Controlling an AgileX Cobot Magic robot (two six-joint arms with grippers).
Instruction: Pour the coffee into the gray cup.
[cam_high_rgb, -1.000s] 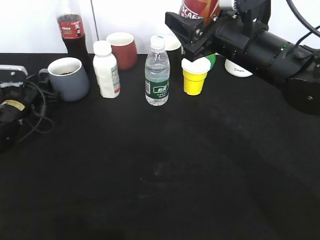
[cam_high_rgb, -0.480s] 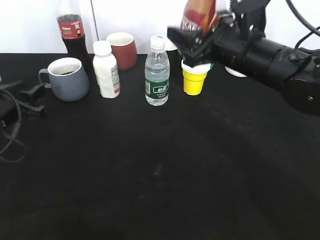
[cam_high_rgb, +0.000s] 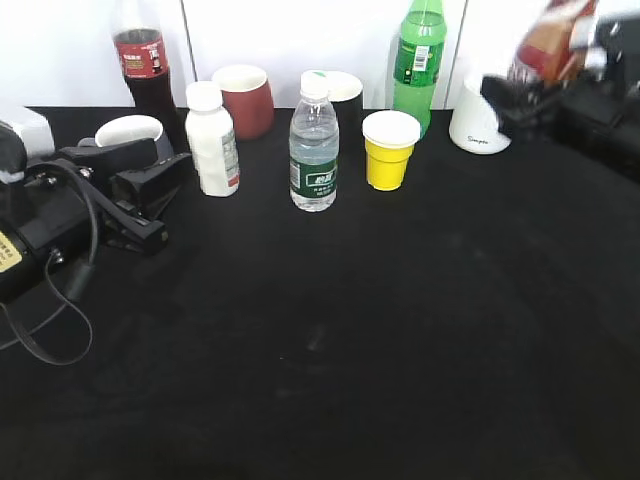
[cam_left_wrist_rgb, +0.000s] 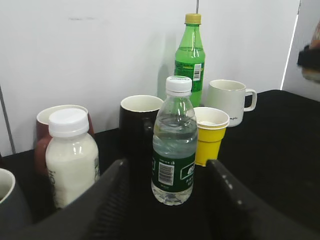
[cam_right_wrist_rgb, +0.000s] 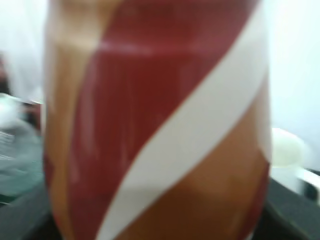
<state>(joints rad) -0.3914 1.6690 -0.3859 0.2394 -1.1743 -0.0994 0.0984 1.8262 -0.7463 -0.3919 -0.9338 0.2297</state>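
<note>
While blur is softening the far right, the right gripper (cam_high_rgb: 520, 95) is apparently clamping the coffee bottle (cam_high_rgb: 555, 40) aloft, beside the white mug (cam_high_rgb: 475, 125). Left gripper (cam_high_rgb: 150, 190) is sitting partly open in front of the gray cup (cam_high_rgb: 128, 128), hiding most of it, near the milk bottle (cam_high_rgb: 212, 140).

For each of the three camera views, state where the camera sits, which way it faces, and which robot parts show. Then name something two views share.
Exterior: raised in front, slanting down at the table; left end effector and right arm visible.
Left wrist: low, facing the wall; open end effector frames the water bottle.
Right wrist: coffee can fills the blurred frame.
Shared: yellow cup in exterior and left wrist.
</note>
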